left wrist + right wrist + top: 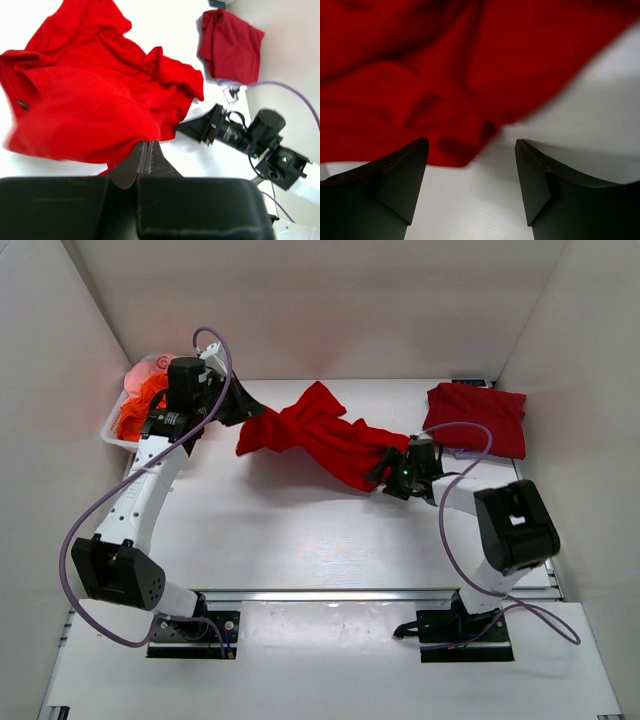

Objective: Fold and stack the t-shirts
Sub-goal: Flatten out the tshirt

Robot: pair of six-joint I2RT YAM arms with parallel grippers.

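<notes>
Left wrist view is showing the left gripper (pixel 147 144) pressing together at the edge of a crumpled bright-red cloth t-shirt (pixel 90 100); the right gripper (pixel 472 145) is gaping, the shirt's hem lying just ahead.

Two t-shirts (pixel 320 438) (pixel 478 418) on table; one basket (pixel 112 433); two pincers (pixel 146 144) (pixel 471 146).

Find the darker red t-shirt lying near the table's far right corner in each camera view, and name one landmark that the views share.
Top external: the darker t-shirt lies at upper right.
Left wrist: the darker t-shirt sits at upper right.
Right wrist: not in it.
Shared landmark: the crumpled bright-red t-shirt, central from above, filling the left in the left wrist view and the top in the right wrist view.
</notes>
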